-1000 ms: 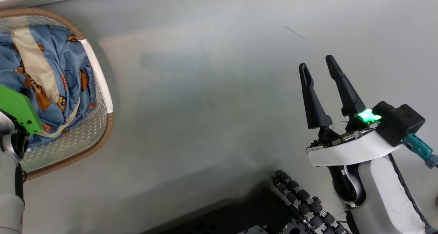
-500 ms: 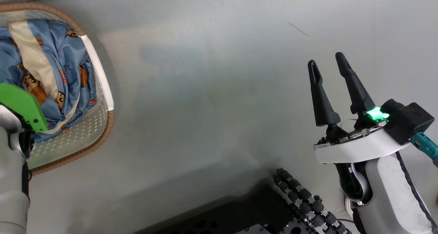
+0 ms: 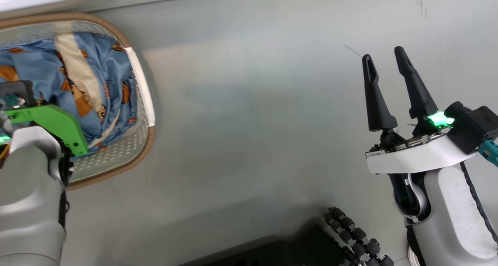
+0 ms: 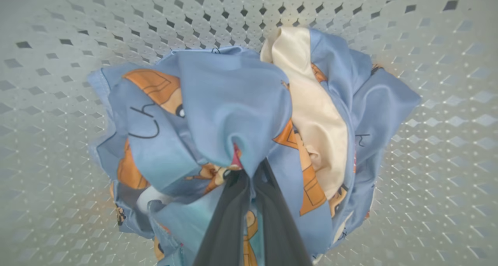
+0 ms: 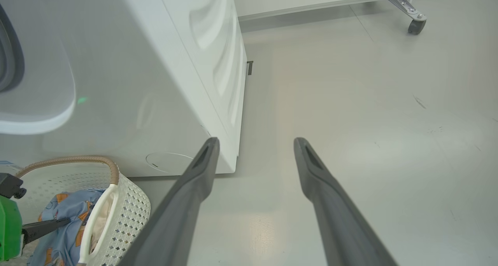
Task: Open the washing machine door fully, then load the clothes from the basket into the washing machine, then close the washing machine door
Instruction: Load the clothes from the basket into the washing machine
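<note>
Clothes (image 3: pixel 42 62), light blue with orange-brown figures and a cream strip, are being shown bunched inside the basket (image 3: pixel 151 139) at the upper left of the head view, with the basket sitting on the pale grey floor (image 3: pixel 253 122). Just below them, at the left edge, a green bracket (image 3: pixel 58 122) on the left arm is being held over the fabric, and the fingers beneath it are being hidden. In the left wrist view, the left gripper (image 4: pixel 249 169) is being pressed together at the bottom centre of the frame, with a fold of the blue fabric being pinched between its 2 dark fingers. The perforated basket wall is being seen all around the bundle. At the right of the head view, the right gripper (image 3: pixel 383 53) is being held over bare floor with its 2 fingers spread apart, pointing up the frame. In the right wrist view, the basket is being seen at the lower left, the washing machine (image 5: pixel 155 63) is standing just behind it in the upper left, and the spread fingers are being pointed at open floor on the right.
</note>
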Robot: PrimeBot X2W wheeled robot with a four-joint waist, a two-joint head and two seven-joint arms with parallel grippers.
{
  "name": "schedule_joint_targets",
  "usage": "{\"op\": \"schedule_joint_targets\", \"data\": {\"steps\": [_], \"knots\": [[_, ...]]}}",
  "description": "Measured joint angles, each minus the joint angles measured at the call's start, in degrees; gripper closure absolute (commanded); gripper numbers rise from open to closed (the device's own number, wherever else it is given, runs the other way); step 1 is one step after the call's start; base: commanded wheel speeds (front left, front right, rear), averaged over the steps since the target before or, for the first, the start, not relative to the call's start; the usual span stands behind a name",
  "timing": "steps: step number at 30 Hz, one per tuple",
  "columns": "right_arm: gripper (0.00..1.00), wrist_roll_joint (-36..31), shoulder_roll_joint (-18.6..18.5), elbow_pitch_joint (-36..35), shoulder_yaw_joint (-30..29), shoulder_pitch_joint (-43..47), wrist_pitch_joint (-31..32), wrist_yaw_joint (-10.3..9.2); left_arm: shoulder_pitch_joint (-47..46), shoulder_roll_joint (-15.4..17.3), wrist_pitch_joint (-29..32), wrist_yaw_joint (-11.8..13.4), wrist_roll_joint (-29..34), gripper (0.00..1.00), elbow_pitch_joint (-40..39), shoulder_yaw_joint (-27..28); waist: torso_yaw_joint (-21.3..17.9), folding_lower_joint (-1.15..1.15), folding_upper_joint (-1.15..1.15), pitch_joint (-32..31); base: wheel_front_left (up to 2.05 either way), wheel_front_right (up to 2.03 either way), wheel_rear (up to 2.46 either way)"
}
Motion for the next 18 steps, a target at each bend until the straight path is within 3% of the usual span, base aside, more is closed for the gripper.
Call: {"op": "schedule_joint_targets", "data": {"steps": [18], "knots": [[0.00, -0.55, -2.22, 3.01, -3.28, 2.58, 0.00, 0.00, 6.46, -6.36, -14.05, -0.64, -2.20, 1.00, 1.16, 0.85, 5.90, 0.00, 0.00, -11.77, 0.00, 0.00, 0.00]]}}
